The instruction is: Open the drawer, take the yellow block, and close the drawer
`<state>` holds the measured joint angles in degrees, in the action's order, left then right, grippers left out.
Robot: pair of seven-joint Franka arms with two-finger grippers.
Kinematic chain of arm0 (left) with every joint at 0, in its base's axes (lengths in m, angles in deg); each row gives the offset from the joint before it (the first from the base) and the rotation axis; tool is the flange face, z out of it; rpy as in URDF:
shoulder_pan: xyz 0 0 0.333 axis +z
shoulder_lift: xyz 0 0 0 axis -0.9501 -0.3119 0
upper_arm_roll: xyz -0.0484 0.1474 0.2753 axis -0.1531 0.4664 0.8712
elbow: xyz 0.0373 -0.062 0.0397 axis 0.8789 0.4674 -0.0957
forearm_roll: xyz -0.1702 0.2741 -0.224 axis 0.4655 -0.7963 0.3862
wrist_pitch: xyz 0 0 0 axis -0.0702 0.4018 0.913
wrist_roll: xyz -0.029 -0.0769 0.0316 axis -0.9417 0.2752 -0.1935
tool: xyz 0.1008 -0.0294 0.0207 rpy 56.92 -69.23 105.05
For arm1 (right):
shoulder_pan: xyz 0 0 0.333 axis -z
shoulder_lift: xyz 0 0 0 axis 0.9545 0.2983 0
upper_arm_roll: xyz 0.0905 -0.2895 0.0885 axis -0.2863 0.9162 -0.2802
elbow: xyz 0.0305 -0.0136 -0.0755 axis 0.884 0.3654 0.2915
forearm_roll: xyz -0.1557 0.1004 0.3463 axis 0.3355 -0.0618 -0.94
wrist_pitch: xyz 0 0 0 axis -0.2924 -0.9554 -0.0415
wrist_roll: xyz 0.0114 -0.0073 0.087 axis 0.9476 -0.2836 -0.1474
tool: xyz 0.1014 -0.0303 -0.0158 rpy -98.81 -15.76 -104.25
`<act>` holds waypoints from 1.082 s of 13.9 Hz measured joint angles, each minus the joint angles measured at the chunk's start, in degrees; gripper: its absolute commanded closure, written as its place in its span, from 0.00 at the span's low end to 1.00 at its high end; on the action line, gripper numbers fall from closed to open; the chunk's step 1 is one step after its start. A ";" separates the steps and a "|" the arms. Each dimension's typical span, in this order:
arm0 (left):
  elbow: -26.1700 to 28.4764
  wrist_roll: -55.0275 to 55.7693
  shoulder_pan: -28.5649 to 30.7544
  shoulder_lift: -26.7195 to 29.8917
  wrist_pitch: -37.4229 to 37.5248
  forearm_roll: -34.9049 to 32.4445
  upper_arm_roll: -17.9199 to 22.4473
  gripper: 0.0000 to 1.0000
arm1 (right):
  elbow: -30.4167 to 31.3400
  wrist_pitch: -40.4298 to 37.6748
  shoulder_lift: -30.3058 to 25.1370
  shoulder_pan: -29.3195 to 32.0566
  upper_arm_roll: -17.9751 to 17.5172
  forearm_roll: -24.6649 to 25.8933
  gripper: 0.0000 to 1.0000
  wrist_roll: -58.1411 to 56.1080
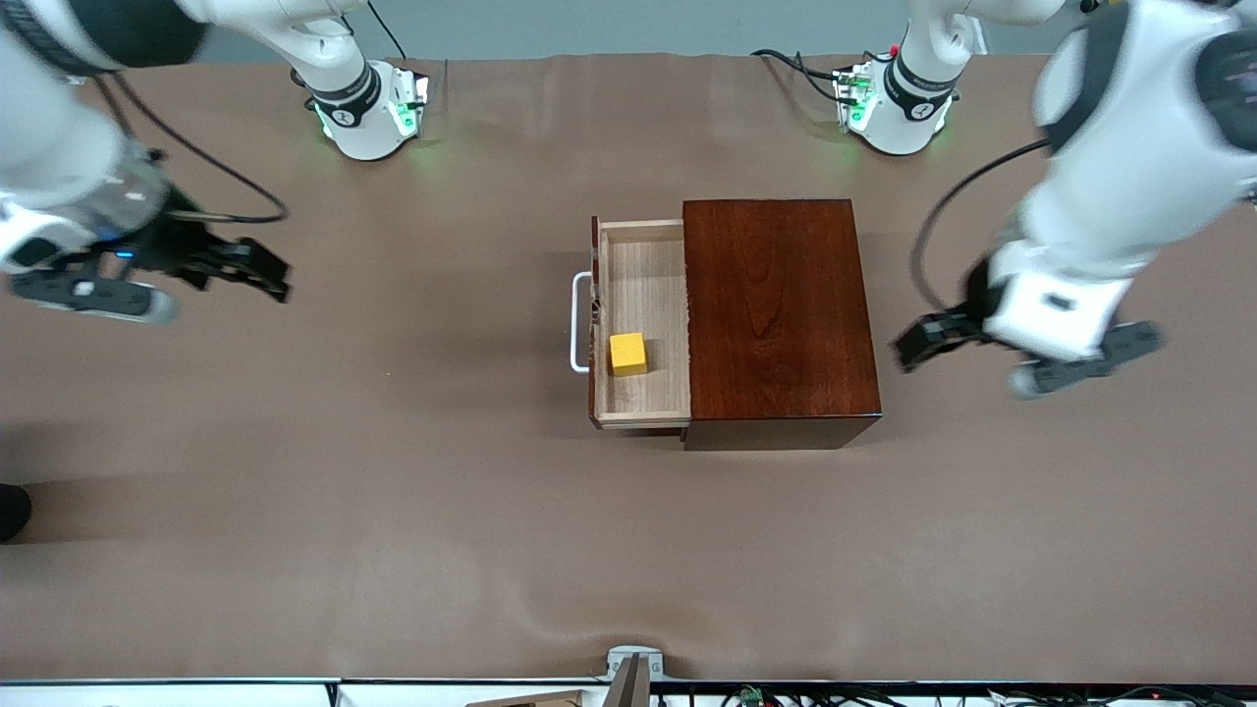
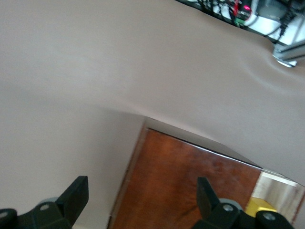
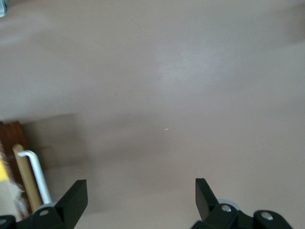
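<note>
The drawer [image 1: 643, 275] stands pulled out of the glossy reddish-brown box [image 1: 776, 304], its white bar handle [image 1: 579, 324] pointing toward the right arm's end of the table. The yellow block [image 1: 628, 353] lies in the drawer tray, close to the drawer front. My left gripper [image 1: 918, 339] hangs open and empty beside the box, at the left arm's end; its wrist view shows the box top [image 2: 190, 186] between its spread fingers and a corner of the block [image 2: 259, 206] behind the right-hand one. My right gripper [image 1: 270, 275] is open and empty over bare table, well away from the handle [image 3: 38, 174].
The brown table cover [image 1: 393, 491] spreads wide around the box. A metal bracket [image 1: 633, 668] and cables sit at the table edge nearest the front camera. A dark object [image 1: 12, 511] shows at the right arm's end of the table.
</note>
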<state>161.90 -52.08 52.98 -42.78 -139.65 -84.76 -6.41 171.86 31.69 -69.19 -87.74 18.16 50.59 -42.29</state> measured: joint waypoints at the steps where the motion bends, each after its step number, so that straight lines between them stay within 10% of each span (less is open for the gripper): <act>1: 1.44 -2.11 2.04 1.51 0.02 0.00 -0.01 0.00 | 0.03 1.44 0.89 -2.40 -0.04 0.00 0.00 6.11; 15: 9.43 -31.23 17.90 13.52 9.61 0.00 -1.42 0.00 | -4.93 12.80 16.20 -27.07 -0.09 0.09 0.00 87.19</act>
<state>171.33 -83.30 70.88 -29.26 -130.04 -84.76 -7.83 166.94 44.50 -52.99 -114.81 18.07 50.68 44.90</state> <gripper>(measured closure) 0.000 0.000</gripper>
